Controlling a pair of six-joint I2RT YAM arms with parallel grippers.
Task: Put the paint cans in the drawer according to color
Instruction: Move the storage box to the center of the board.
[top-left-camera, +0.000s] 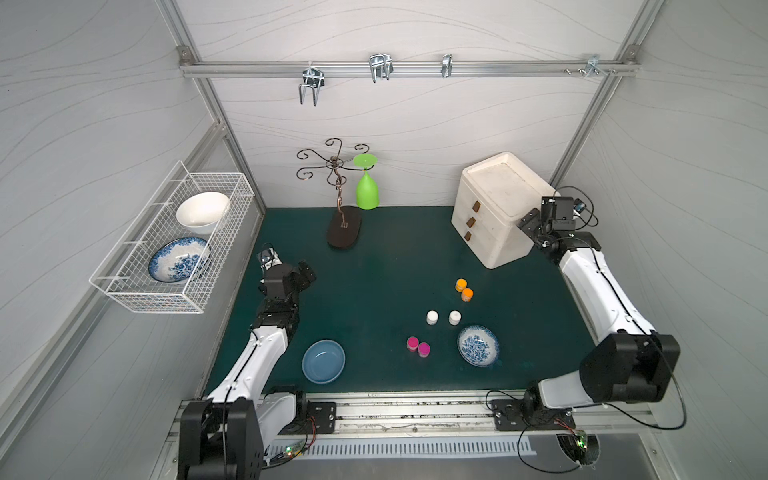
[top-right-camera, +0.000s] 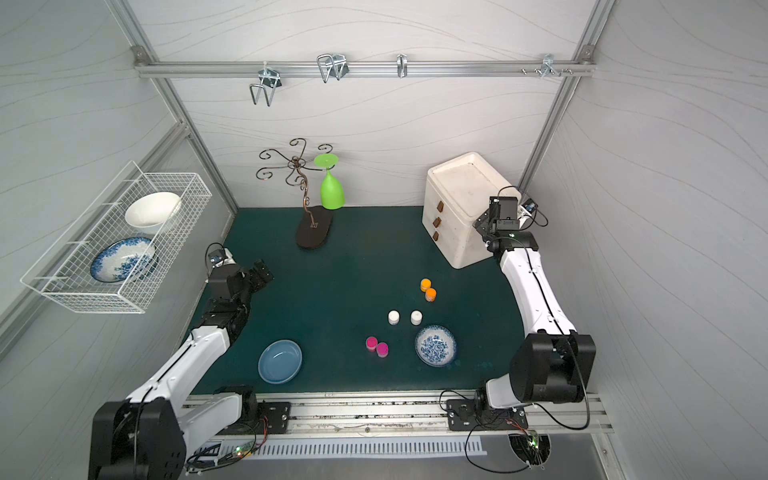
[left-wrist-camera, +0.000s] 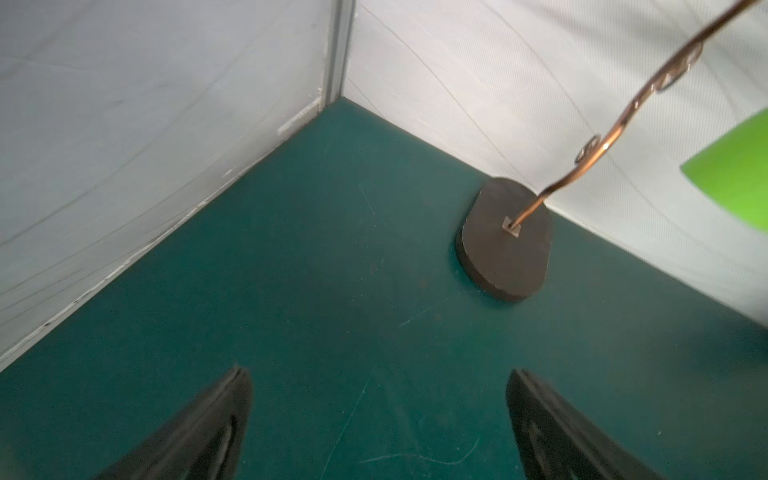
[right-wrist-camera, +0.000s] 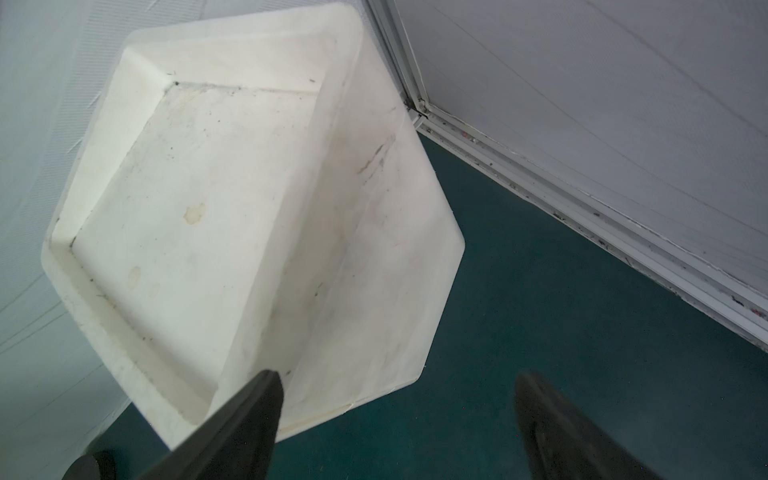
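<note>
Orange paint cans (top-left-camera: 461, 284), with the white pair (top-left-camera: 432, 317) and pink pair (top-left-camera: 412, 343), sit loose on the counter (top-left-camera: 374, 270), nearer the right end effector (top-left-camera: 528, 227), open beside the shut drawers (top-left-camera: 482, 232), than the open left end effector (top-left-camera: 305, 272).

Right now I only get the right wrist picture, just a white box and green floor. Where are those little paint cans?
Observer: All six stand on the mat before the drawer unit: orange pair nearest it, then white pair, then pink pair.
Operator: Is any drawer open?
Observer: No, all three fronts, with brown handles, look shut.
Operator: What's the other arm doing?
Observer: The left gripper hovers open and empty near the wire stand's base.
</note>
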